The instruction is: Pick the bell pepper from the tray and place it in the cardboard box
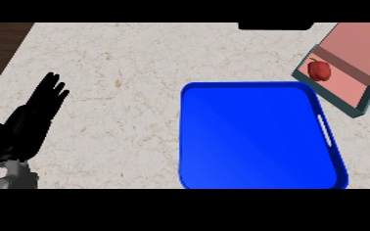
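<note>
The left hand (pixel 33 122) is seen at the view's lower left, above the speckled stone counter (pixel 123 78), with its fingers straight, slightly spread and pointing up; nothing is held or touched by it. The forearm is cut off by the lower edge. Well to its right a blue tray (pixel 185 127) is set, with nothing lying in it and a handle slot (pixel 327 129) on its right side. Just beyond the tray's far right corner the cardboard box (pixel 347 54) is found, partly cut off by the right edge. The red bell pepper (pixel 319 70) is seen inside the box, by its near left wall. A dark shape (pixel 274 26) at the counter's far edge cannot be identified. The right hand is not shown.
</note>
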Robot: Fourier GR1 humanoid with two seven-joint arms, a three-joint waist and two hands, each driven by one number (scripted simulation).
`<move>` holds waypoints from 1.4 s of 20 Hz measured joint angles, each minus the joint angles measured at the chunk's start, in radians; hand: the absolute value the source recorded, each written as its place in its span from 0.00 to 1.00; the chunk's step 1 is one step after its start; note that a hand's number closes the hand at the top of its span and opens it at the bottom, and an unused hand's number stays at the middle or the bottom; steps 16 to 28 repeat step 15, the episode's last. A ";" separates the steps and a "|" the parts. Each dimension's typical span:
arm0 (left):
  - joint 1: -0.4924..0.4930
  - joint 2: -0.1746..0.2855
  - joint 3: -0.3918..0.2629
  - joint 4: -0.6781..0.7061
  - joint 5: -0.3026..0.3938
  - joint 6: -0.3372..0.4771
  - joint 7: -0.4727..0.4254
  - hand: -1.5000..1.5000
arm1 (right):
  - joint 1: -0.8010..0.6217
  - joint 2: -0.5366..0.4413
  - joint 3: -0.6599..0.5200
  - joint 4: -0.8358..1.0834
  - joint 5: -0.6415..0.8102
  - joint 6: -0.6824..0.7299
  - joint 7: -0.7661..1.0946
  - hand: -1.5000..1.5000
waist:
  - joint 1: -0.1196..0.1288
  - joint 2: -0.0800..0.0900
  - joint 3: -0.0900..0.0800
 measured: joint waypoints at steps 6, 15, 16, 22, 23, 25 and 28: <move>0.008 -0.009 -0.010 -0.013 -0.005 -0.002 0.000 0.50 | 0.030 -0.150 -0.078 0.119 -0.089 0.112 -0.059 0.00 | 0.005 0.002 0.001; 0.004 -0.017 -0.018 -0.023 -0.009 -0.001 0.009 0.50 | 0.083 -0.297 -0.085 0.272 -0.116 0.227 -0.215 0.00 | 0.016 0.006 0.002; 0.004 -0.017 -0.018 -0.023 -0.009 -0.001 0.009 0.50 | 0.083 -0.297 -0.085 0.272 -0.116 0.227 -0.215 0.00 | 0.016 0.006 0.002; 0.004 -0.017 -0.018 -0.023 -0.009 -0.001 0.009 0.50 | 0.083 -0.297 -0.085 0.272 -0.116 0.227 -0.215 0.00 | 0.016 0.006 0.002; 0.004 -0.017 -0.018 -0.023 -0.009 -0.001 0.009 0.50 | 0.083 -0.297 -0.085 0.272 -0.116 0.227 -0.215 0.00 | 0.016 0.006 0.002; 0.004 -0.017 -0.018 -0.023 -0.009 -0.001 0.009 0.50 | 0.083 -0.297 -0.085 0.272 -0.116 0.227 -0.215 0.00 | 0.016 0.006 0.002; 0.004 -0.017 -0.018 -0.023 -0.009 -0.001 0.009 0.50 | 0.083 -0.297 -0.085 0.272 -0.116 0.227 -0.215 0.00 | 0.016 0.006 0.002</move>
